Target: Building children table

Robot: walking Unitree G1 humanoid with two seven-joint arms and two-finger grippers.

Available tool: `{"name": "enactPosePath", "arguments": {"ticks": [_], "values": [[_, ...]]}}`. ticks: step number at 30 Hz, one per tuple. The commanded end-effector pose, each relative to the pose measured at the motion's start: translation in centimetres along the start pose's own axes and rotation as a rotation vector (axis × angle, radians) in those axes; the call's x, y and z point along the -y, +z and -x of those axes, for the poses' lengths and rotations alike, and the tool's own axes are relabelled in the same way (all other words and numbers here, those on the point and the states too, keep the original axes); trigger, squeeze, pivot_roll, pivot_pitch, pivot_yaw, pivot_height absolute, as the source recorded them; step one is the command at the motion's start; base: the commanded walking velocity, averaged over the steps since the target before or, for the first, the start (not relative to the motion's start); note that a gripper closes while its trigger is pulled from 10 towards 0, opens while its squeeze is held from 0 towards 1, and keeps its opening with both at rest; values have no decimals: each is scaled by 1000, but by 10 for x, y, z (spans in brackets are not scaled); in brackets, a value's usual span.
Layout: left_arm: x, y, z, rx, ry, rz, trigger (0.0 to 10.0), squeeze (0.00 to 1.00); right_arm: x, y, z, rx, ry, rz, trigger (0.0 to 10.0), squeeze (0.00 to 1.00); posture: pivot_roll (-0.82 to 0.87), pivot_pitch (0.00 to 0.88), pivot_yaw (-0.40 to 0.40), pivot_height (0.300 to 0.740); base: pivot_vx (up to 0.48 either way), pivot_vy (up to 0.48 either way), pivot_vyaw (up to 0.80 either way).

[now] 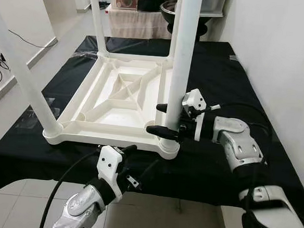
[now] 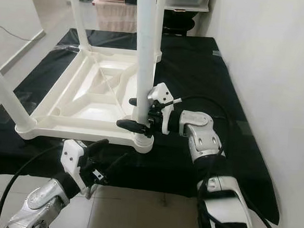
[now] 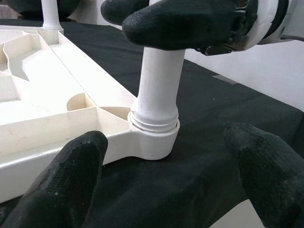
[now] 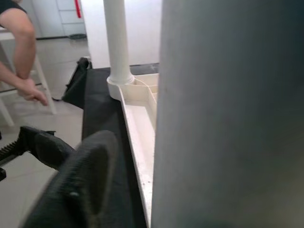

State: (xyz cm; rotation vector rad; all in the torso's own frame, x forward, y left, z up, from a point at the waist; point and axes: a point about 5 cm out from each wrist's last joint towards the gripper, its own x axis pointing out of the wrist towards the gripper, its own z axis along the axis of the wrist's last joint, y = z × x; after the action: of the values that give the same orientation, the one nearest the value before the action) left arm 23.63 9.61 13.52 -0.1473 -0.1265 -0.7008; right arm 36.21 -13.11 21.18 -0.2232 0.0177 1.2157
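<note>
Tabletop (image 1: 116, 98): lying upside down on the black cloth (image 1: 222, 82).
Leg (image 1: 179, 69): standing in the near right corner socket (image 3: 152, 137).
Right gripper (image 1: 161, 119): open around the leg just above the socket.
Left gripper (image 3: 166, 180): hovering released near the socket.
Risk: uneven pushing is likely tilting the leg, jamming it half-seated.

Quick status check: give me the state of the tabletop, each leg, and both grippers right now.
Tabletop: upside down on the black cloth.
Near right leg: upright in its corner socket, not gripped.
Near left leg: seated in its socket, leaning outward.
Far legs: standing in their sockets.
Right gripper: open around the near right leg.
Left gripper: open, at the table's near edge, holding nothing.
</note>
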Motion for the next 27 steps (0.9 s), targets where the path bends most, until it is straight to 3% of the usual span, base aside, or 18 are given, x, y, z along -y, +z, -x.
{"name": "enactPosePath", "arguments": {"ticks": [1,10,12,14,16,17,18,19,20,21,22,23,27], "values": [[1,-2,3,-6,13,6,10000,0,-1,-2,-2,4,31,-10,0,0,-33,114,-11,740,0,0,0],[2,-2,3,-6,12,11,10000,0,5,-8,12,8,-11,-24,0,0,-41,122,-8,740,0,0,0],[2,-2,3,-6,13,12,10000,0,6,-11,16,6,-47,-22,0,0,-41,122,-8,740,0,0,0],[1,-1,4,-4,16,12,10000,0,5,-20,24,-2,-180,-38,0,0,-49,126,-14,740,0,0,0],[-1,-1,6,-4,20,12,10000,0,-3,-36,30,-19,-395,-86,0,0,-42,120,-24,740,0,0,0],[-1,-1,7,-6,21,10,10000,0,-7,-46,31,-30,-571,-129,0,0,-44,119,-24,740,0,0,0],[-1,-1,7,-6,21,10,10000,0,-7,-46,31,-30,-571,-129,0,0,-44,119,-24,740,0,0,0],[-3,-1,7,-7,23,8,10000,0,-27,-68,31,-111,-829,-186,0,0,-50,118,-7,740,0,0,0],[-3,-1,7,-7,23,8,10000,0,-27,-68,31,-111,-829,-186,0,0,-50,118,-7,740,0,0,0],[-3,-1,8,-8,23,6,10000,0,-53,-80,21,-148,-866,-217,0,0,-48,120,-1,740,0,0,0],[-3,-1,8,-8,23,6,10000,0,-53,-80,21,-148,-866,-217,0,0,-48,120,-1,740,0,0,0],[-5,-1,8,-10,23,4,10000,0,-69,-84,14,-170,-898,-199,0,0,-49,119,12,740,0,0,0],[-7,-2,7,-20,11,2,10000,0,-67,-74,-3,-139,-837,-149,0,0,-57,93,11,740,0,0,0]]}}
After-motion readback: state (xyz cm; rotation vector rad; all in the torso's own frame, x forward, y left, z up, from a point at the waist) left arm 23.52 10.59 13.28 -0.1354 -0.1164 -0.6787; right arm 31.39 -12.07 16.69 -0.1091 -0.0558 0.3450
